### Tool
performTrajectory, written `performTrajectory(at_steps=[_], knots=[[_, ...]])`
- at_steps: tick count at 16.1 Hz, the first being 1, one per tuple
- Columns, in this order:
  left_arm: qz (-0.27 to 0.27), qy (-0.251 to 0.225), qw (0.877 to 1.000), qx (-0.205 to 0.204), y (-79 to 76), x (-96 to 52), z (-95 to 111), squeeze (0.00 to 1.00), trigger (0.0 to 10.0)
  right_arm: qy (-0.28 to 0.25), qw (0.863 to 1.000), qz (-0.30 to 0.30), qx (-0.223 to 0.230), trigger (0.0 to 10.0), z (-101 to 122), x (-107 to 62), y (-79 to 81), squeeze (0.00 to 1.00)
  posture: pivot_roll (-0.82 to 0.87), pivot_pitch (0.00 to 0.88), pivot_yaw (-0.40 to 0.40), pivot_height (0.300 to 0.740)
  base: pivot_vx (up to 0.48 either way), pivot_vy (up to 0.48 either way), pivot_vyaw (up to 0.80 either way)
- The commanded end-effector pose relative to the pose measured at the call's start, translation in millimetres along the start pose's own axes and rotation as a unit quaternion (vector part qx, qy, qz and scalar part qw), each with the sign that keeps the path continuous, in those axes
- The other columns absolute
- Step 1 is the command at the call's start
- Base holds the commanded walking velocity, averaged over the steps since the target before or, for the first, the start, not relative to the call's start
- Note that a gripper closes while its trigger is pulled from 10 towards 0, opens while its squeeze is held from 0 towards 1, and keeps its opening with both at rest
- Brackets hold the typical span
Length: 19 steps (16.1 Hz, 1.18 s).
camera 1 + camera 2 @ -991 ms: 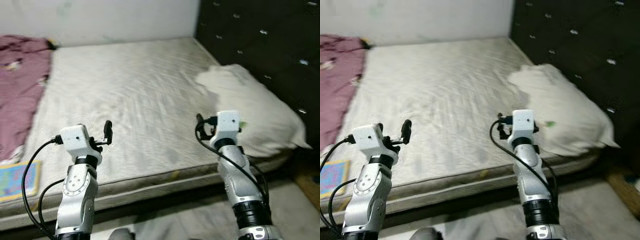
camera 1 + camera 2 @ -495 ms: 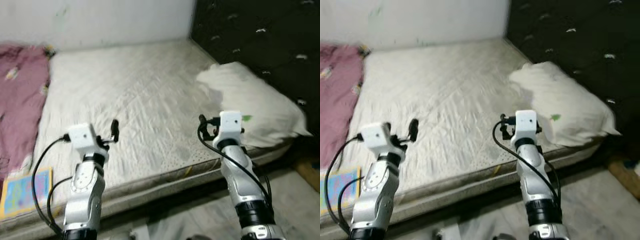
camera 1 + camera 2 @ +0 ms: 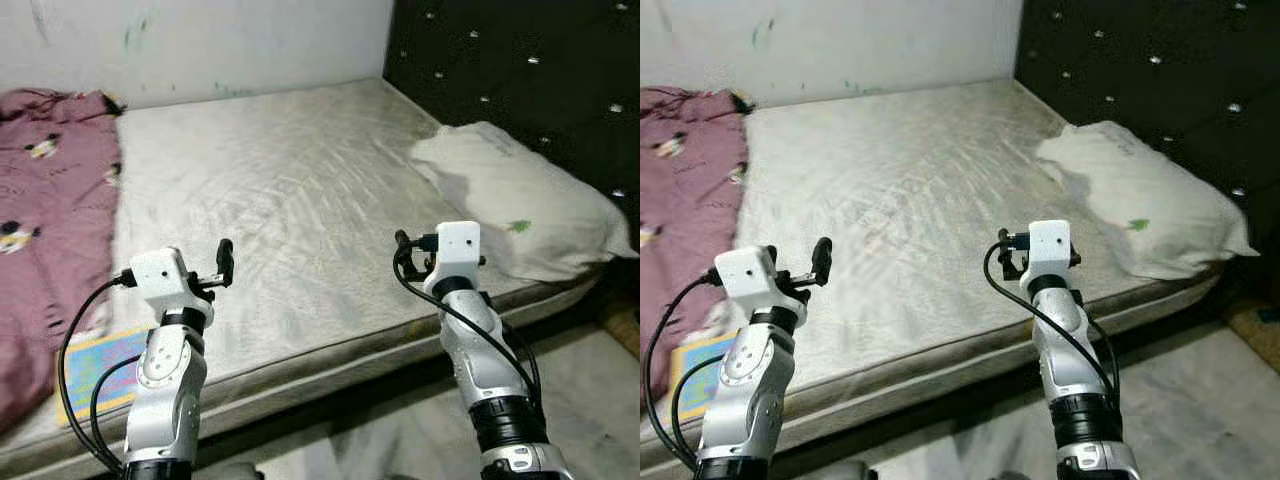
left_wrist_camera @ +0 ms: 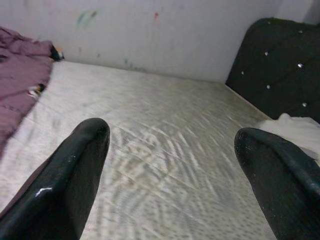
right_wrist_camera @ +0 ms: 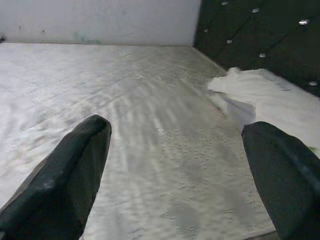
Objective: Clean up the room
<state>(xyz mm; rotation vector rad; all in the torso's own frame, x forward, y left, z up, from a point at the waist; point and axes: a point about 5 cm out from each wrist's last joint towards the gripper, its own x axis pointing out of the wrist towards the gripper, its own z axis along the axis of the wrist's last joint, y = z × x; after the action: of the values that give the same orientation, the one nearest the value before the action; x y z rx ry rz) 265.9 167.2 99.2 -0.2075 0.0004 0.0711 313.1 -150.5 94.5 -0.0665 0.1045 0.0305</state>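
A bare whitish mattress [image 3: 290,190] lies before me. On its right end rests a crumpled white pillow [image 3: 520,205]; a maroon blanket [image 3: 50,200] is heaped over its left end. A colourful flat book [image 3: 95,355] lies at the mattress's front left edge, beside the blanket. My left gripper [image 4: 170,135] is raised over the front edge of the mattress, open and holding nothing. My right gripper [image 5: 175,127] hovers over the same edge further right, a short way left of the pillow, also open and holding nothing.
A black tufted headboard [image 3: 520,70] rises behind the pillow on the right. A white wall [image 3: 200,40] runs along the mattress's far side. Grey floor [image 3: 580,400] shows in front of the bed at lower right.
The whole picture has shifted as the camera moved; more of the blanket and the book shows now. Both arms hold the same raised pose with fingers open.
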Motion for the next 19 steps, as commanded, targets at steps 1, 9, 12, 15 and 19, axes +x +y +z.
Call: performTrajectory(at_steps=[1, 9, 12, 15, 19], knots=[[0.012, -0.003, 1.0, 0.007, 6.8, 0.2, 2.7, 0.0, 10.0, -0.013, 1.0, 0.014, 0.005, 10.0, 7.7, 2.6, 8.6, 0.0, 0.04, 0.0, -0.006, 0.74, 0.0, 0.48, 0.0], [0.012, -0.003, 1.0, 0.007, 6.8, 0.2, 2.7, 0.0, 10.0, -0.013, 1.0, 0.014, 0.005, 10.0, 7.7, 2.6, 8.6, 0.0, 0.04, 0.0, -0.006, 0.74, 0.0, 0.48, 0.0], [0.012, -0.003, 1.0, 0.007, 6.8, 0.2, 2.7, 0.0, 10.0, -0.013, 1.0, 0.014, 0.005, 10.0, 7.7, 2.6, 8.6, 0.0, 0.04, 0.0, -0.006, 0.74, 0.0, 0.48, 0.0], [0.004, -0.006, 1.0, 0.021, 5.3, -0.6, 2.5, 0.0, 10.0, -0.003, 1.0, 0.027, 0.007, 10.0, 4.0, 5.2, 11.7, 0.0, 0.05, 0.0, -0.001, 0.74, 0.0, 0.16, 0.0], [0.005, -0.005, 1.0, 0.022, 4.7, -1.1, 2.0, 0.0, 10.0, -0.005, 0.999, 0.031, 0.008, 10.0, 4.5, 4.7, 12.5, 0.0, 0.05, 0.0, -0.001, 0.74, 0.0, 0.0, 0.0]])
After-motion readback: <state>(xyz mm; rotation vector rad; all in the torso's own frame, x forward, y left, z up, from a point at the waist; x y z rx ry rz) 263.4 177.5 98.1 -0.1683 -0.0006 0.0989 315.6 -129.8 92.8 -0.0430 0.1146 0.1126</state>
